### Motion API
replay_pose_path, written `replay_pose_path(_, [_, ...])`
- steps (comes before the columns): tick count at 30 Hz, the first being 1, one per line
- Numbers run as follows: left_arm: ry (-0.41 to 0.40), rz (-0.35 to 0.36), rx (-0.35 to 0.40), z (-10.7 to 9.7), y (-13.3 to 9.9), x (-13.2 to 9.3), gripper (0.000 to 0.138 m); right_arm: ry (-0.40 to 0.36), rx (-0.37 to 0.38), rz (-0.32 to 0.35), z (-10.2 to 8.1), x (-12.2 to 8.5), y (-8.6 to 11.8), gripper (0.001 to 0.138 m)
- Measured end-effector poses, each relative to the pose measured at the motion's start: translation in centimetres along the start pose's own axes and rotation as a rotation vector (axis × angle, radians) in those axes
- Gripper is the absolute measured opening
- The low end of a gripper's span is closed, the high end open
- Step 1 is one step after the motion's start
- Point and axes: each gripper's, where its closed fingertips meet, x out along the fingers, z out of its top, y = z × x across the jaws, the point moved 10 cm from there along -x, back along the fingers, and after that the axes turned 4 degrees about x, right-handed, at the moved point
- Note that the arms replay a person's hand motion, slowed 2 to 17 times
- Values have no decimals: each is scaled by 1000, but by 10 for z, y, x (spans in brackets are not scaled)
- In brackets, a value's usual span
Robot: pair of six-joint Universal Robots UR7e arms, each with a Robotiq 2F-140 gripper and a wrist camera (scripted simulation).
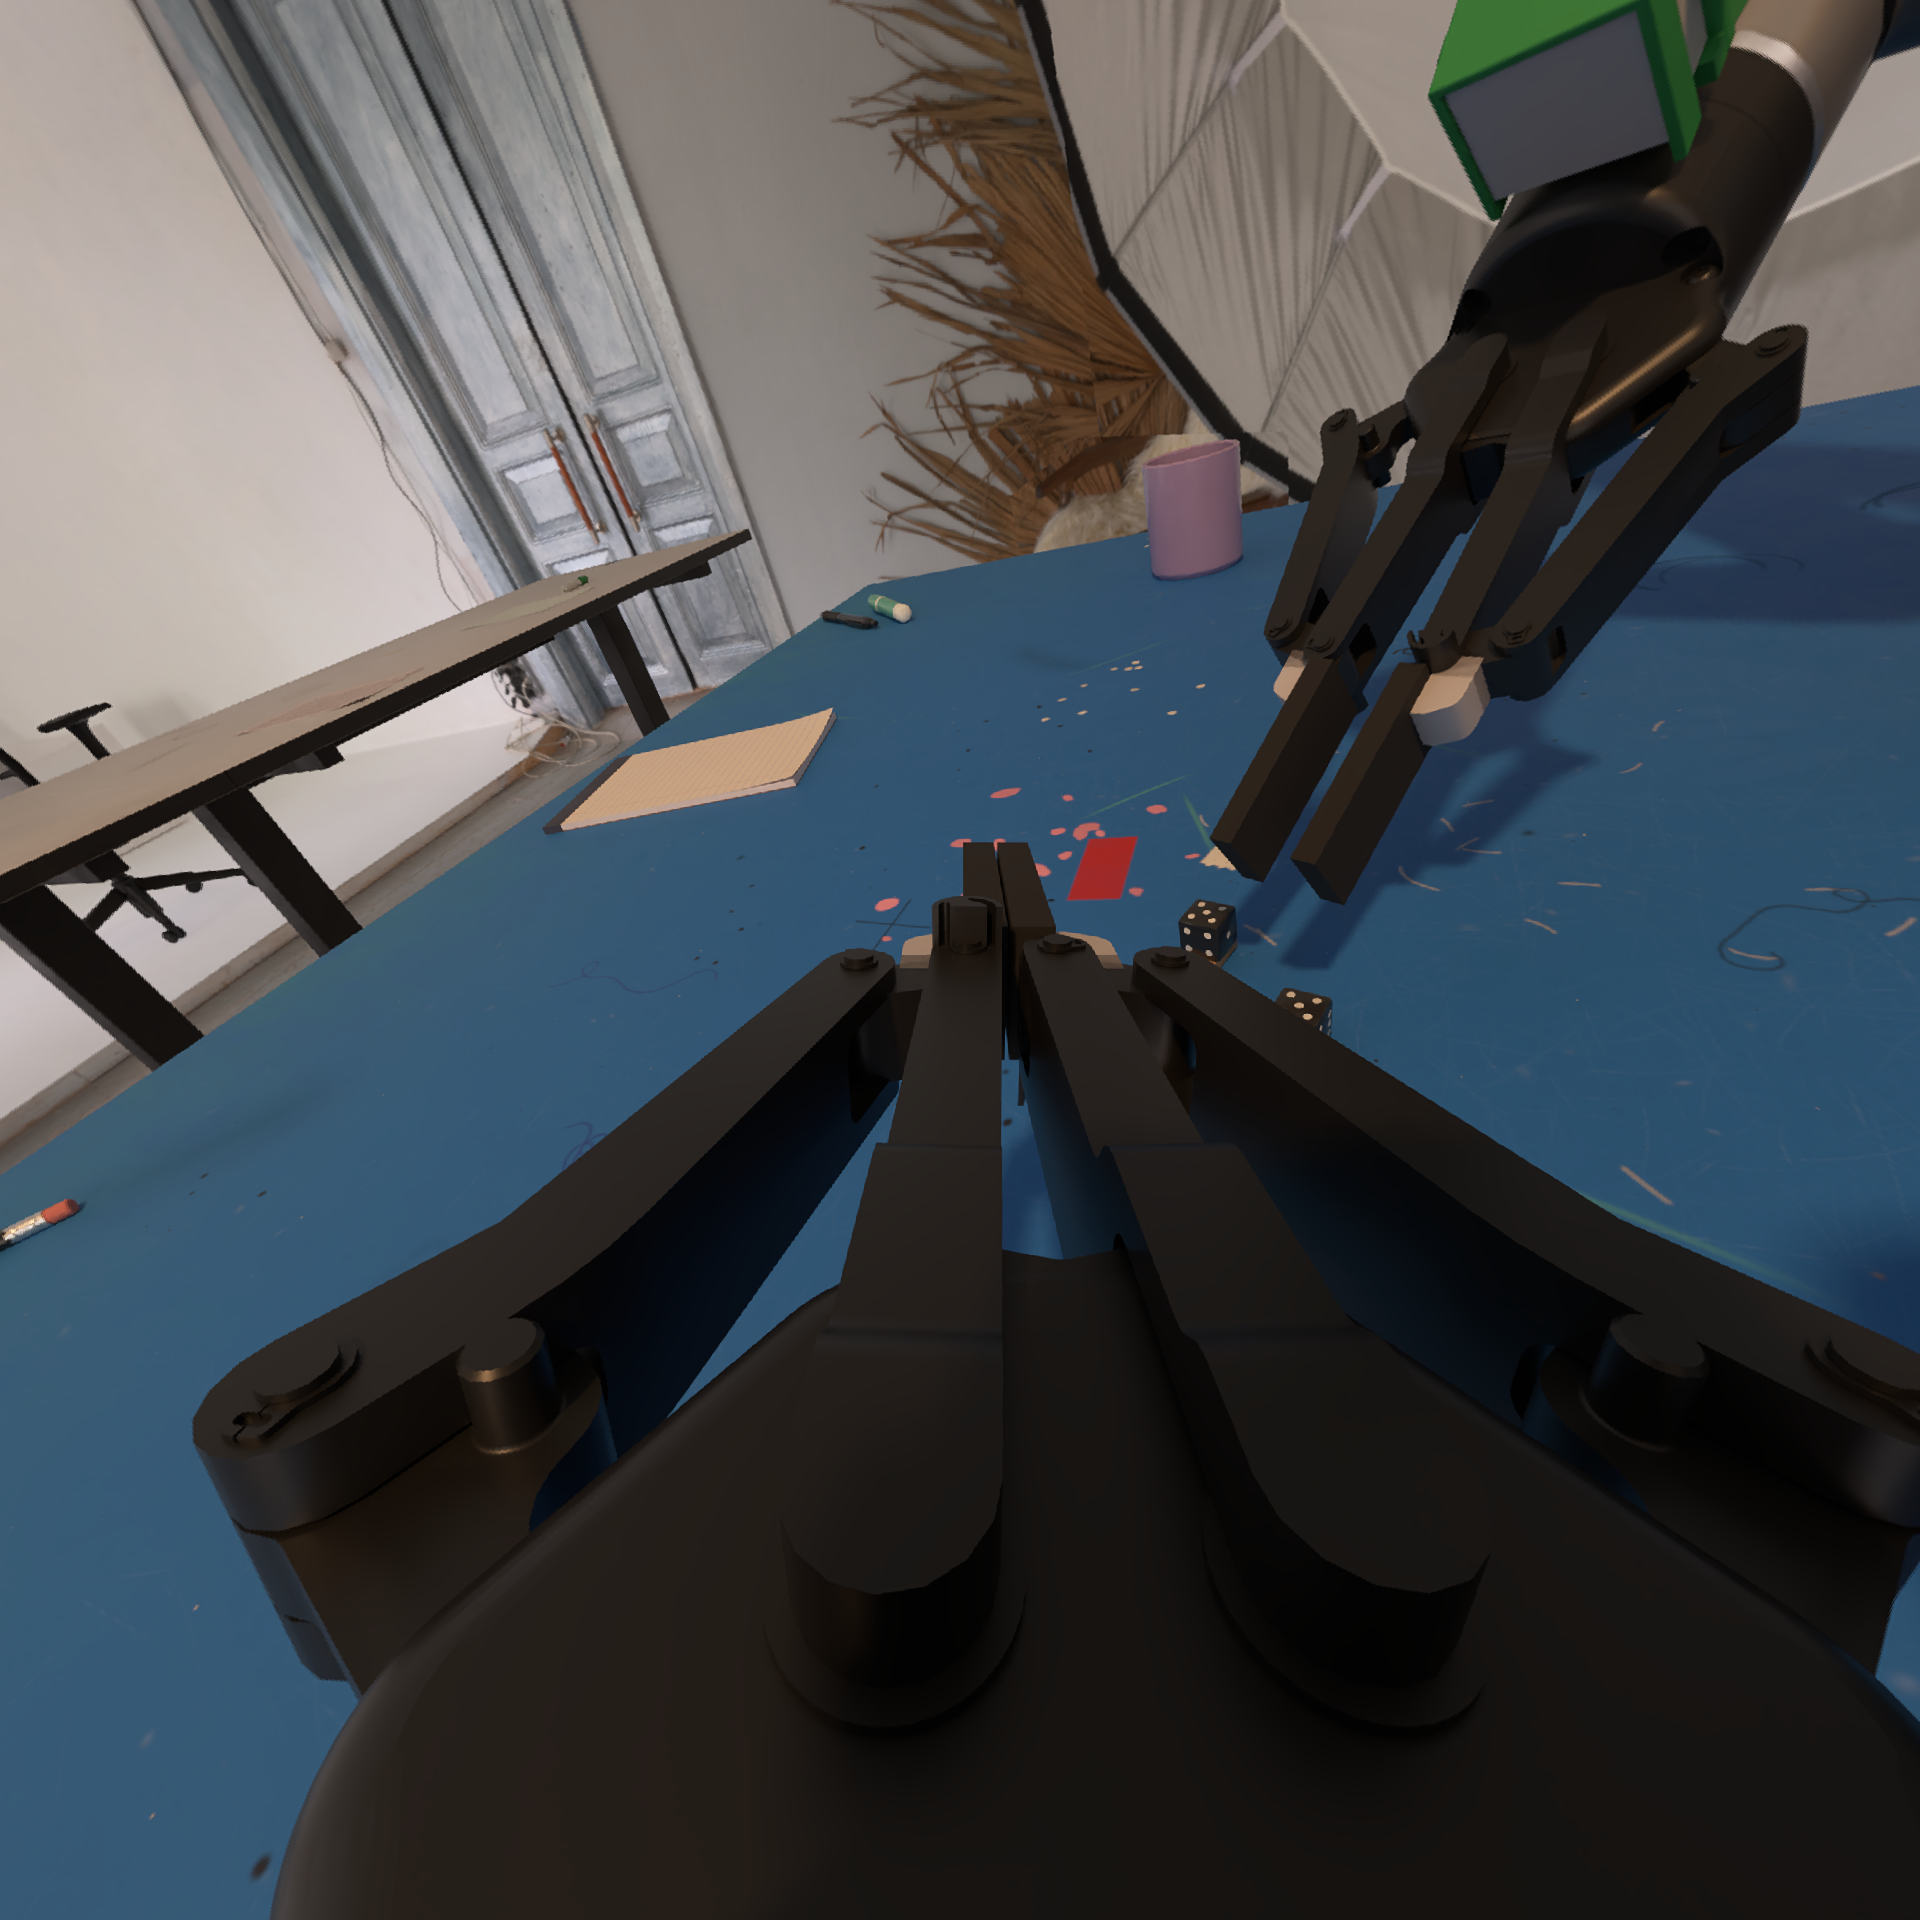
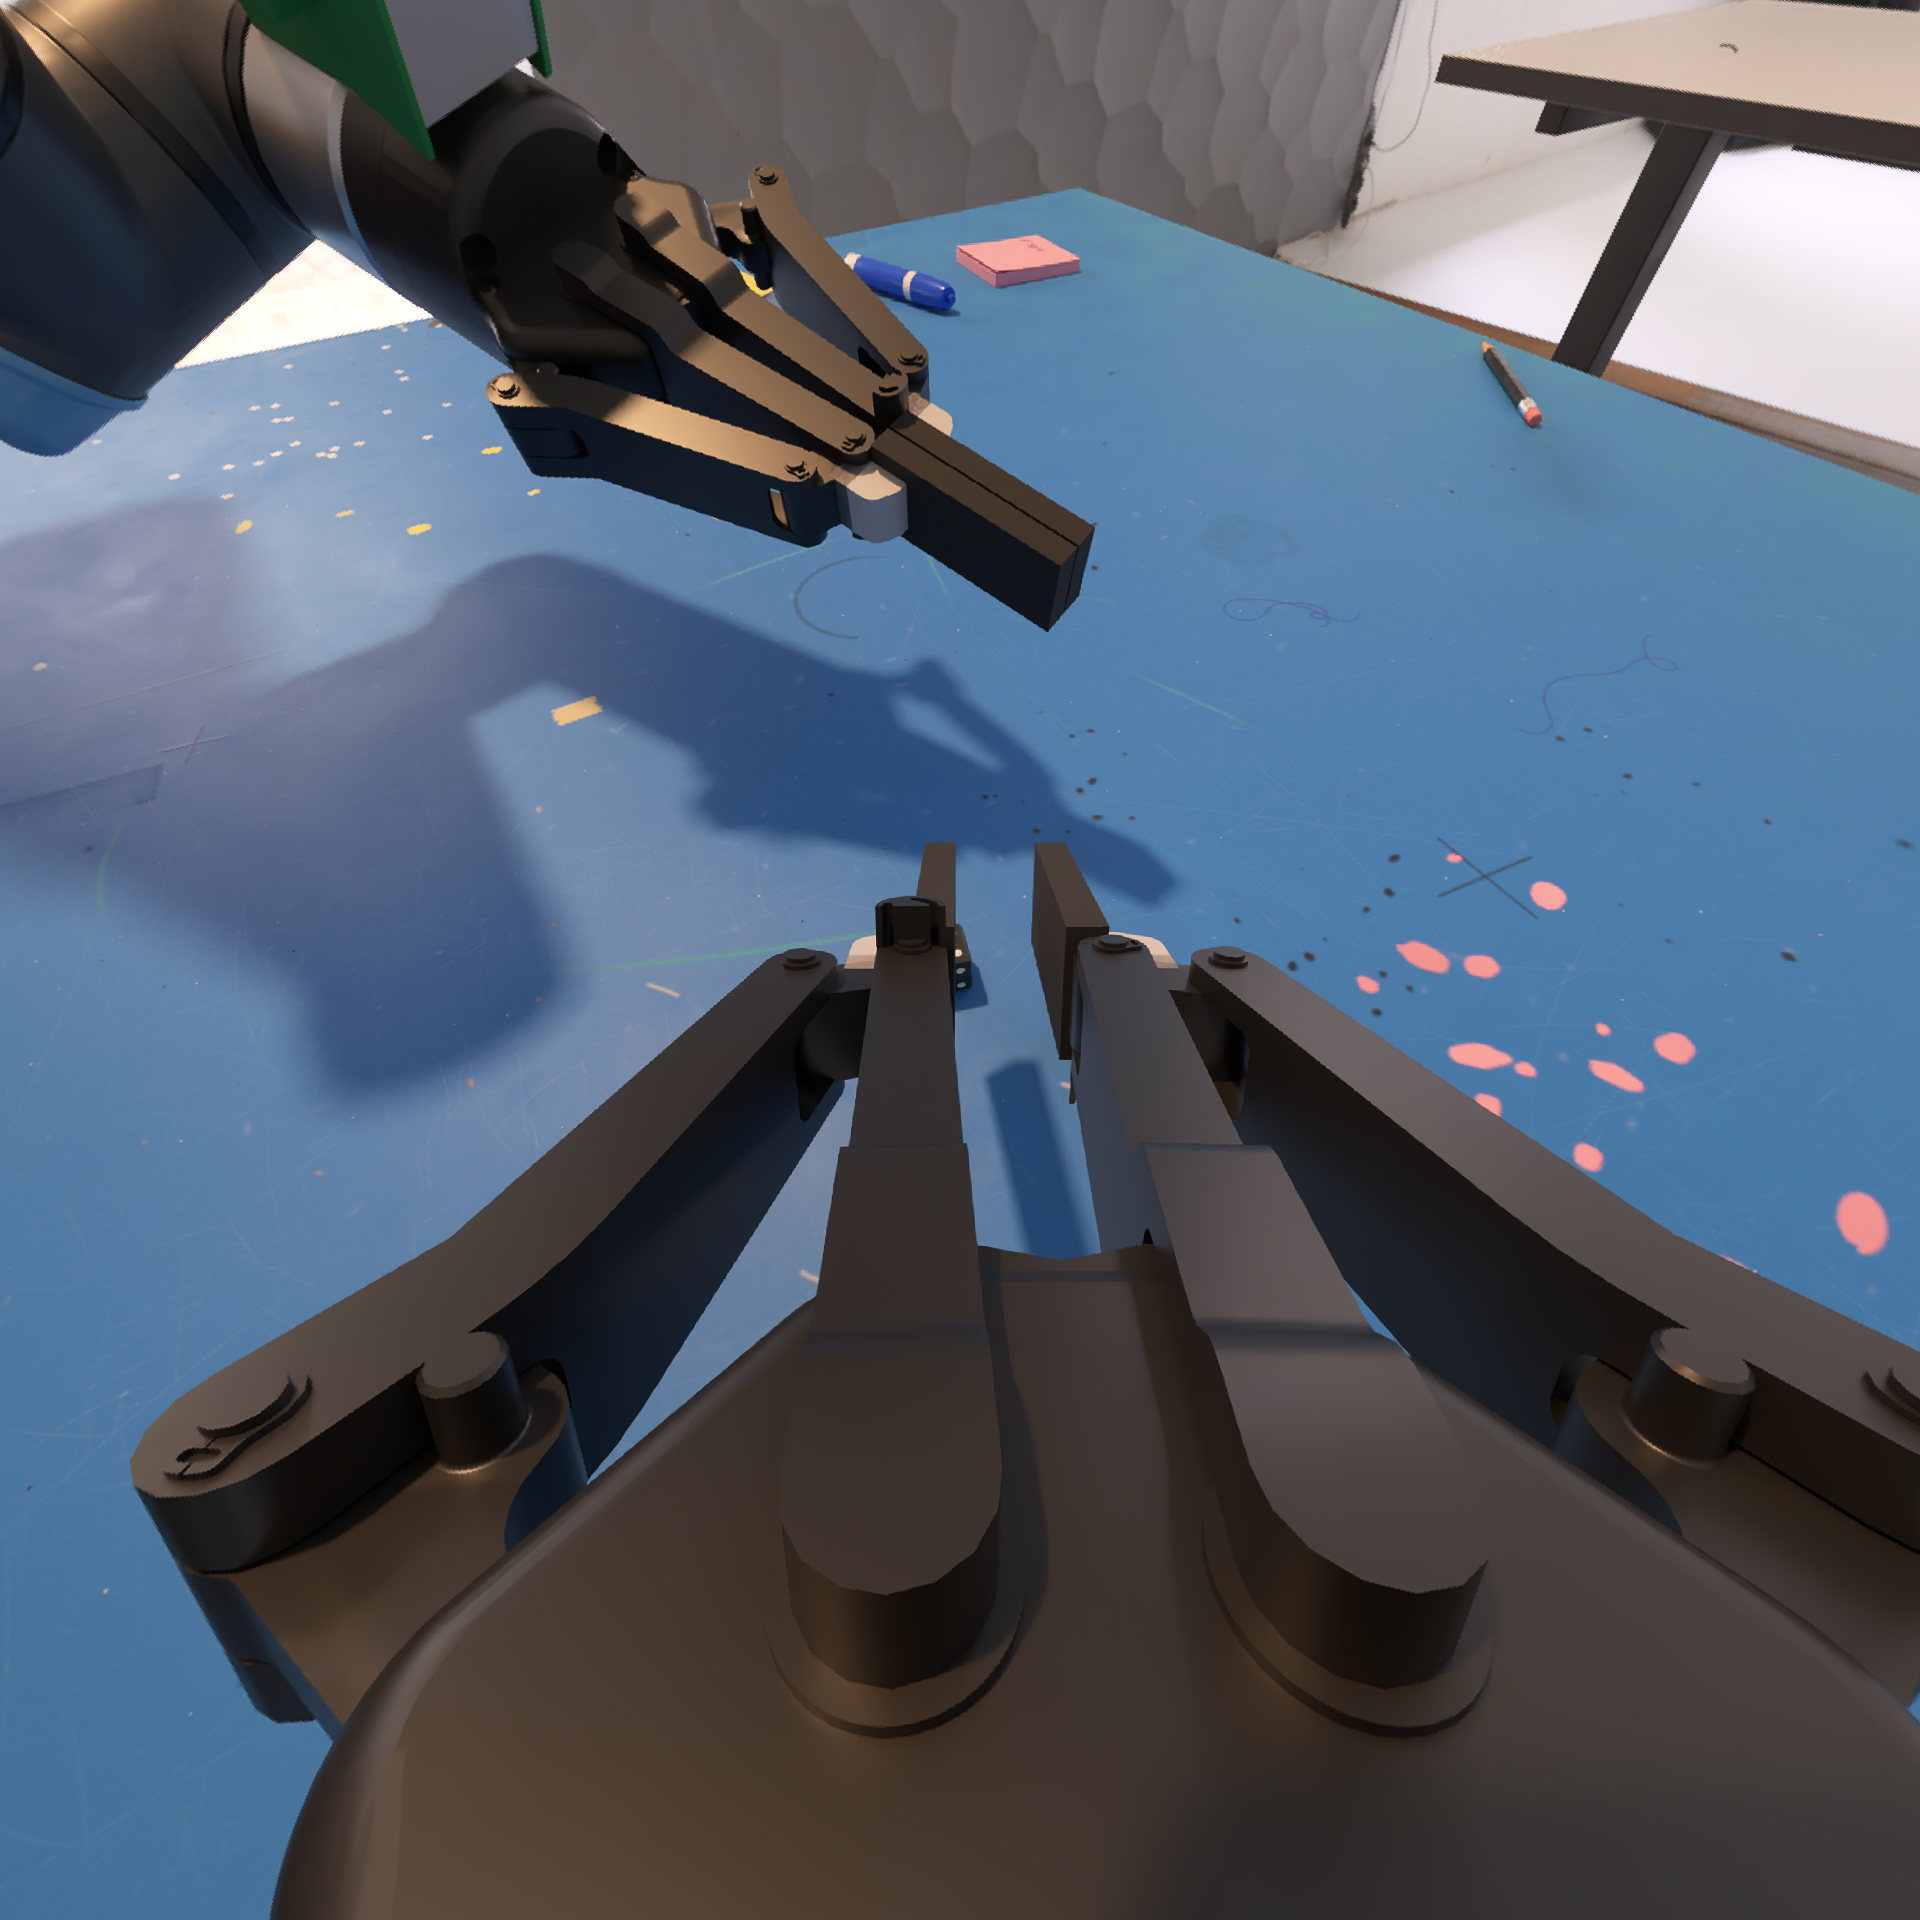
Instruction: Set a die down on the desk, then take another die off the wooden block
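Left end effector point(image 1: 1003, 868) — fingers pressed together, nothing between them, hovering low over the blue tabletop point(image 1: 520, 1091). Right end effector point(image 2: 995, 868) — fingers a narrow gap apart, empty as far as either view shows.

Two black dice with pale pips sit on the tabletop just right of the left fingertips: the farther die point(image 1: 1207, 928) and the nearer die point(image 1: 1306, 1010), partly hidden behind the left linkage. A sliver of a dark pipped cube point(image 2: 961, 971) shows beside the right end effector's left finger; which die it is, I cannot tell. No wooden block is clearly visible, only a tan corner under the right fingertips in the left wrist view.

Judgement: the right end effector is almost above the farther die and looks better placed; being cubes, the dice offer no long axis to align with.

A red card point(image 1: 1103, 869) lies just beyond the farther die.
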Motion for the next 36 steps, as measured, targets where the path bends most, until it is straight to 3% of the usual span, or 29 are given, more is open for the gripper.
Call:
replay_pose_path(22, [13,30,6,4,2,-5,1,-25,-18,-28,-2,6,3,19])
replay_pose_path(36, [73,54,14,6,-1,-3,1,-37,28,-48,-3,2,-2,19])
